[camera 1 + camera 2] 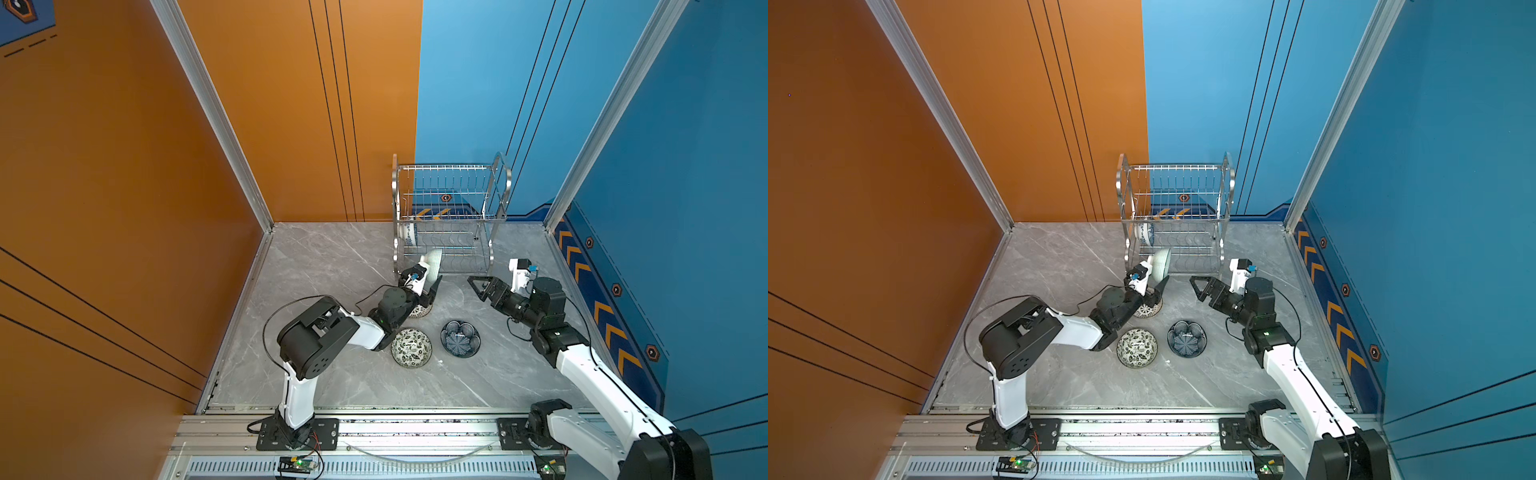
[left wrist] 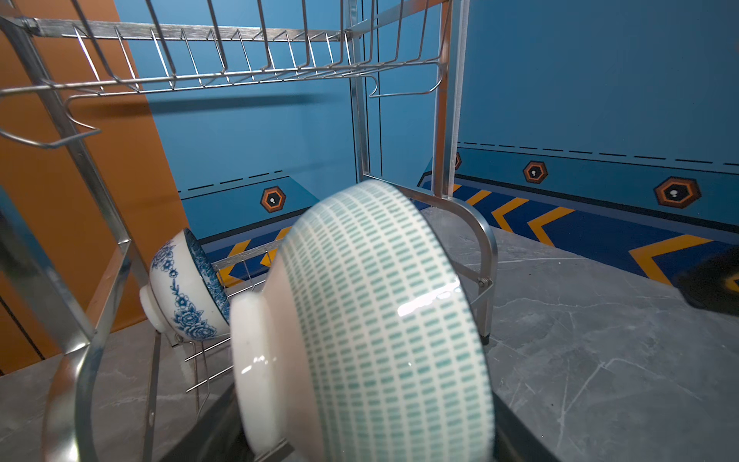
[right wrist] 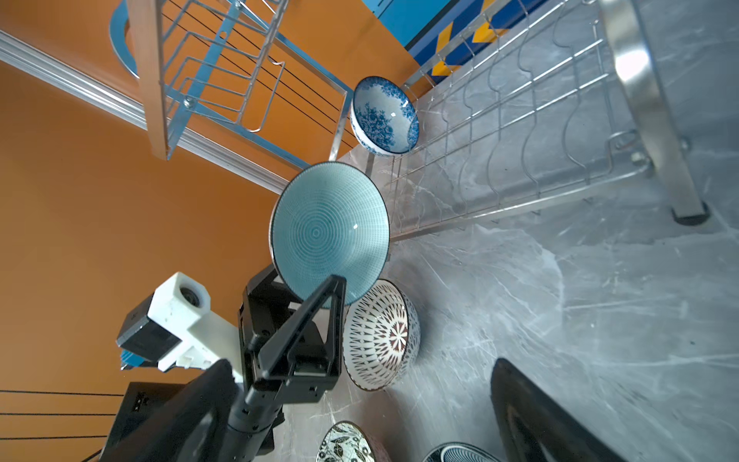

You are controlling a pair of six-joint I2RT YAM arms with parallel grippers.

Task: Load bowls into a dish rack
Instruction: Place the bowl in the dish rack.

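1. Bowls: one of five is racked. Floral bowl (image 1: 408,235) stands on edge at the left end of the rack's (image 1: 453,199) lower shelf, opening facing right, wires keeping it upright.
2. Mint bowl (image 1: 434,264) is off the table at the front of the lower shelf. It's also on edge with its opening to the right, so probably meant for the slot next to the floral bowl. Can't tell if it touches the front rail yet.
3. Lattice bowl (image 1: 420,312) (partly under the left arm), leaf bowl (image 1: 411,348) and navy bowl (image 1: 460,338) sit upright on the table (image 1: 332,270). They're close together and clear of the rack, apparently waiting their turn.
4. Left gripper (image 1: 432,279): clamped on the mint bowl's rim. One finger (image 3: 316,308) lies across the inside, the other is behind on the outside. It grips the low side of the rim, so most of the bowl overhangs toward the rack.
5. Right gripper (image 1: 476,287): jaws wide apart, empty, touching nothing. It hangs over the table just right of the mint bowl, near the rack's front right leg. My read: parked clear of the insertion path.
6. Risk: with an edge pinch the bowl could pivot in the grip, so the rim needs lining up with a slot before release.
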